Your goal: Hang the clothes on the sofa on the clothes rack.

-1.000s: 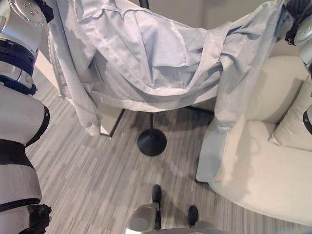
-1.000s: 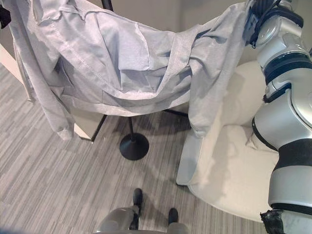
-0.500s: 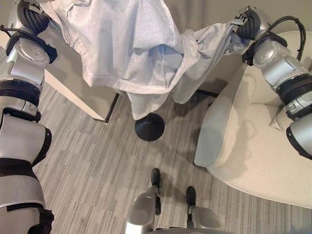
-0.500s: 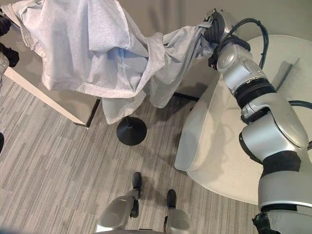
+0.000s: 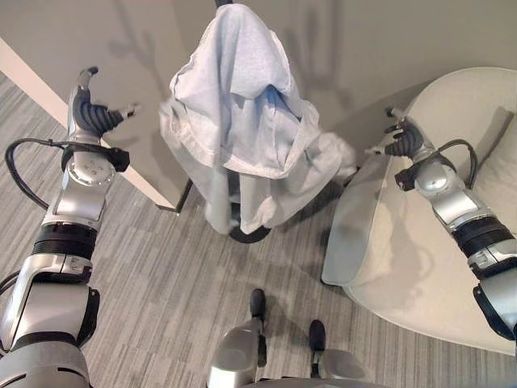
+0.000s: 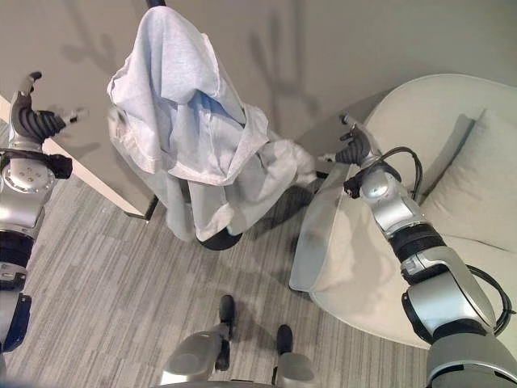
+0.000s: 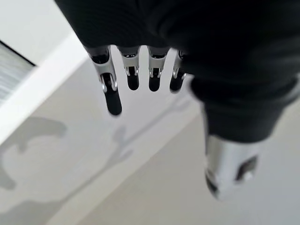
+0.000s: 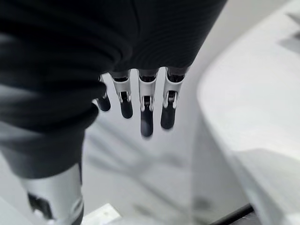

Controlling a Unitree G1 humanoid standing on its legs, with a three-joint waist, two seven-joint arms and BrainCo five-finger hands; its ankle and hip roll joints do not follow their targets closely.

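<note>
A light grey hooded jacket (image 5: 242,137) hangs draped on the black clothes rack (image 5: 249,233), its hood uppermost and its body drooping toward the round base. My left hand (image 5: 87,113) is raised to the left of the jacket, apart from it, fingers straight and holding nothing. My right hand (image 5: 401,139) is out to the right of the jacket, above the sofa's arm, also open and holding nothing. In the wrist views the left hand's fingers (image 7: 108,89) and the right hand's fingers (image 8: 146,112) point at bare wall.
A cream sofa (image 5: 436,267) with a cushion (image 6: 477,186) fills the right side. A white end edge (image 5: 121,166) of the wall runs behind the rack at the left. Grey striped carpet (image 5: 153,291) lies in front of the rack.
Both hands have let go of the jacket and drawn apart from it. The jacket, earlier stretched between them, now hangs bunched on the rack. The camera view has hardly shifted.
</note>
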